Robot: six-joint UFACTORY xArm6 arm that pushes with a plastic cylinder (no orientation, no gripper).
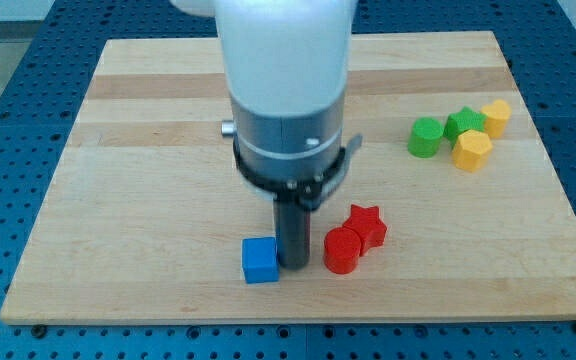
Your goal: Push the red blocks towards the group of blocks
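Observation:
A red cylinder block (343, 250) and a red star block (366, 224) sit touching each other at the view's lower middle. My tip (293, 263) rests on the board just left of the red cylinder, with a small gap between them. A blue cube (260, 260) sits right against the tip's left side. The group of blocks lies at the view's upper right: a green cylinder (426, 136), a green star (464, 123), a yellow hexagonal block (471, 151) and another yellow block (496, 116).
The wooden board (138, 150) lies on a blue perforated table. The arm's white and grey body (286, 90) hangs over the board's middle and hides the part behind it.

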